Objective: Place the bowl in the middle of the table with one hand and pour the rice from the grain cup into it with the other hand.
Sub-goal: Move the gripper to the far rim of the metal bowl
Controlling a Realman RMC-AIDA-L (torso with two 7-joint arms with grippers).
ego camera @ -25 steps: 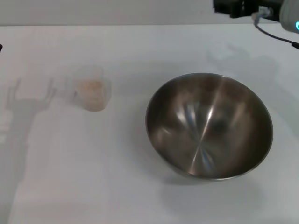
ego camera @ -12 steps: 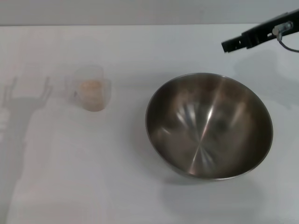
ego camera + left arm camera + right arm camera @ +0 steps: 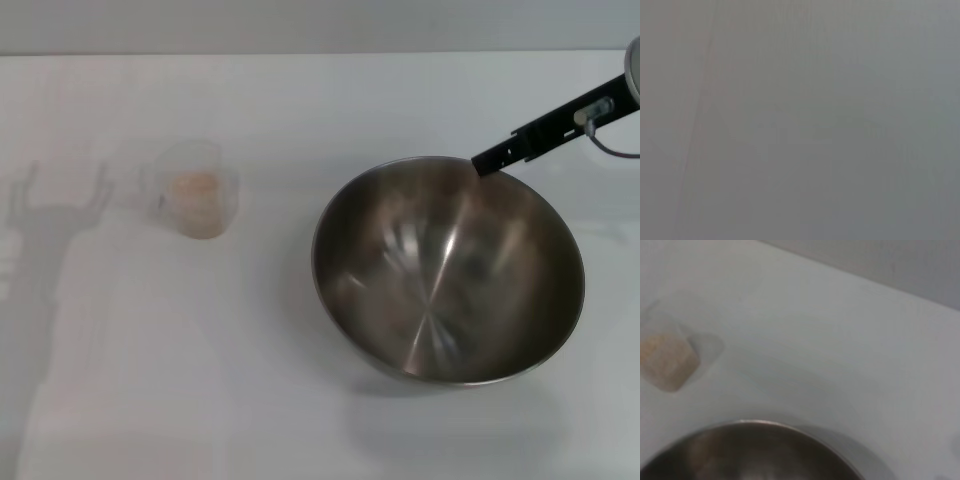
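Note:
The large stainless-steel bowl stands empty on the white table, right of the middle. The small clear grain cup holds pale rice and stands upright at the left, well apart from the bowl. My right gripper reaches in from the upper right as a black bar, with its tip at the bowl's far rim. The right wrist view shows the bowl's rim and the grain cup farther off. My left gripper is out of view; only its shadow falls on the table left of the cup.
The table's far edge runs across the top of the head view. The left wrist view shows only a plain grey surface.
My right gripper has come down and toward the front to the bowl's far rim. The bowl and the cup have not moved.

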